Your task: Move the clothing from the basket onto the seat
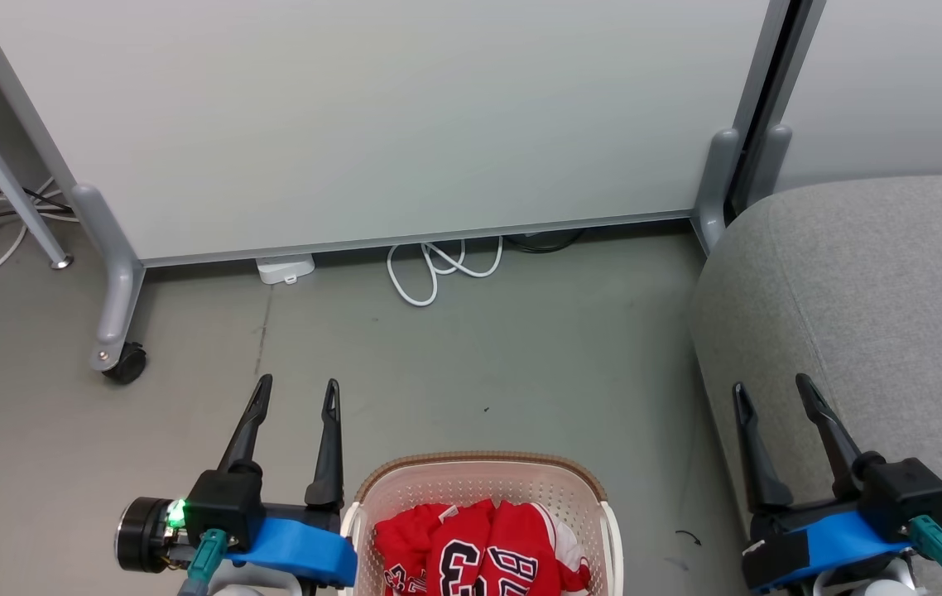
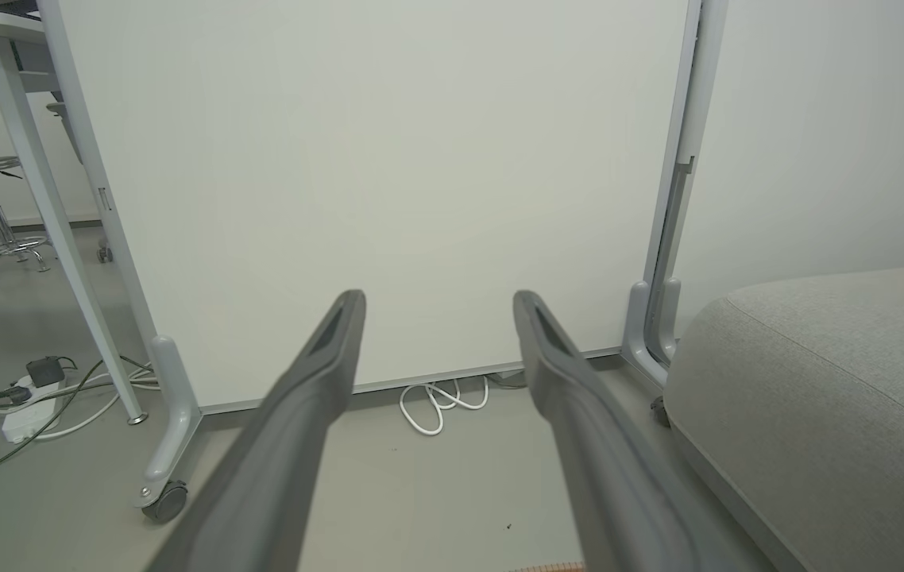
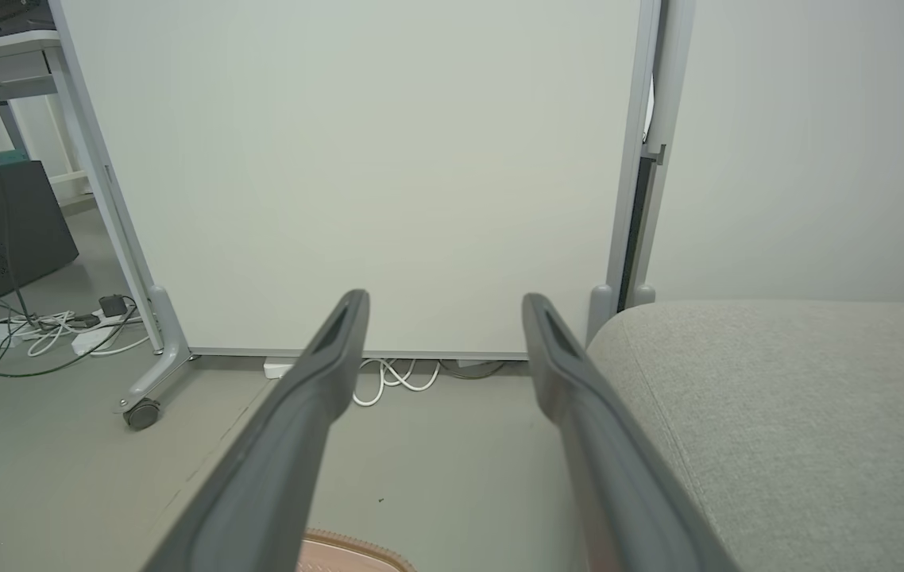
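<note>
**Red kit in basket, both grippers wide & empty**

The clothing (image 1: 479, 550) lies bunched in the basket (image 1: 471, 473). The basket sits on the floor (image 1: 521, 372) at near centre. The seat (image 1: 868, 314) is to the right, w/ a strip of floor between it and the basket.

Left gripper (image 1: 298, 382): fingers spread wide, nothing between them, just left of the basket's rim, pointing to the far side. Right gripper (image 1: 770, 382): same spread, also empty, over the seat's near-left edge.

Handling (my read):
- Fabric is soft, light and limp, prob. a slick sports knit. It will drape & sag, and could slide out of a shallow pinch. Nothing here is fragile.
- Best hold is a raised fold at the top of the heap, e.g. the hump at its far-left. Bite deep thru more than one layer.
- The red pieces look tangled, so lifting one may drag another along.
- A trailing hem could catch the rim, and the basket looks light enough to shift if it does.

Writing:
- The jersey has black numerals w/ white edging. A "3" reads clearly, w/ what looks like an "8" to its right.
- Other digits are folded under or cut off at the head view's bottom edge.
- A small white tag (image 1: 448, 513) at the pile's far side is too small to read.
- No brand legible.
</note>
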Tool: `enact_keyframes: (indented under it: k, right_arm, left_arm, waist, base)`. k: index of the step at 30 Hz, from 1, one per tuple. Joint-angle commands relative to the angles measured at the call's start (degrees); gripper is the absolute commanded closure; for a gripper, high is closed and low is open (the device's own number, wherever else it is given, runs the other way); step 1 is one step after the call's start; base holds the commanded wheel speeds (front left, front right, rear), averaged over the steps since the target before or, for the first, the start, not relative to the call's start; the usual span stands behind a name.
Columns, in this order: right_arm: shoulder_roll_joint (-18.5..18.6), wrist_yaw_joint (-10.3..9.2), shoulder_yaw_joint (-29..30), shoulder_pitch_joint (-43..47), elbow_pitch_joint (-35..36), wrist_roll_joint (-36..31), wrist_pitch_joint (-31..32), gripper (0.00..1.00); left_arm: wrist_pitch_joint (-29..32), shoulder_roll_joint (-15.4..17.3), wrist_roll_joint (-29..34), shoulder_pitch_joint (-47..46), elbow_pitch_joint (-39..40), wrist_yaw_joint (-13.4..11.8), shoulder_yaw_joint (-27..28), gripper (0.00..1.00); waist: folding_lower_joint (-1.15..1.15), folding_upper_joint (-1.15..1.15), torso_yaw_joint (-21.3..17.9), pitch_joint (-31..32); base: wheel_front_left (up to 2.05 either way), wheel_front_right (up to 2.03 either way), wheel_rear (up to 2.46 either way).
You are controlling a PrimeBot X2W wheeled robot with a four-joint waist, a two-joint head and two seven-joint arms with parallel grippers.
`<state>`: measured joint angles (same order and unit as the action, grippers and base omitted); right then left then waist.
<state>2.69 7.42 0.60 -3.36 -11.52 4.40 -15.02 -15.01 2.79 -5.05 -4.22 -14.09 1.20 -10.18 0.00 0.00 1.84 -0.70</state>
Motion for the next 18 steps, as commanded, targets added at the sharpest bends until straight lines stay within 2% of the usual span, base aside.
enact_keyframes:
  k: [1, 18]
  right_arm:
    - [0.4, 0.12, 0.2, 0.2, -0.1, -0.2, -0.2, 0.00]
    - [0.3, 0.12, 1.4, -0.1, -2.0, 0.5, -0.2, 0.00]
  left_arm:
    - [-0.3, 0.2, -0.1, -0.7, -0.1, -0.1, 0.0, 0.00]
    - [-0.3, 0.2, -0.3, -0.6, -1.0, 0.0, 0.3, 0.00]
  waist:
    - [0.00, 0.00, 0.0, 0.0]
    - [0.00, 0.00, 0.0, 0.2]
  base:
    - [0.00, 0.00, 0.00]
    - [0.00, 0.00, 0.00]
